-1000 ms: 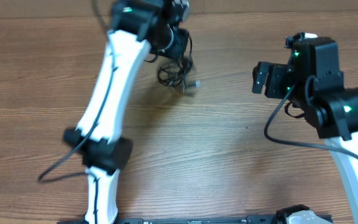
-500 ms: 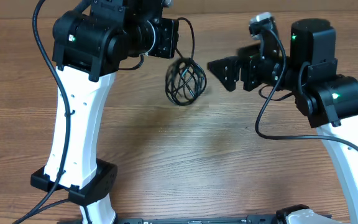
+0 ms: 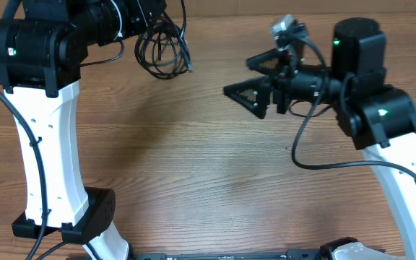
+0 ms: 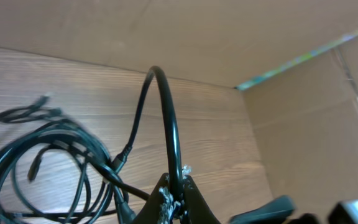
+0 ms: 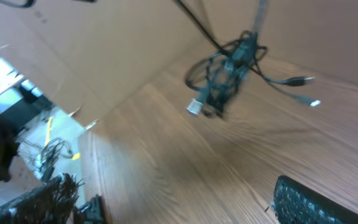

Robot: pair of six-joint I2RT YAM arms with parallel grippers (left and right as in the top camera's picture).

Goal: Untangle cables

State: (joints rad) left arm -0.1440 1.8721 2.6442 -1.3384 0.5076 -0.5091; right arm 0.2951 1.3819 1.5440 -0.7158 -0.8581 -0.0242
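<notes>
The right end effector (image 3: 255,78) gapes wide at mid-table, fingers pointing left and touching nothing. A broad stretch of wooden tabletop (image 3: 193,180) lies between it and the left arm. Farther off, at far left, the left end effector (image 4: 174,202) is pinched on a loop of the cables (image 3: 163,50). The tangled bundle hangs from it above the wood, plug ends dangling. Just behind, a cardboard wall (image 4: 166,31) closes the far edge.

You are looking at a brown wood-grain worktop (image 3: 208,188). A plain cardboard wall (image 4: 197,31) stands along its far edge and turns at the corner, unevenly lit.
</notes>
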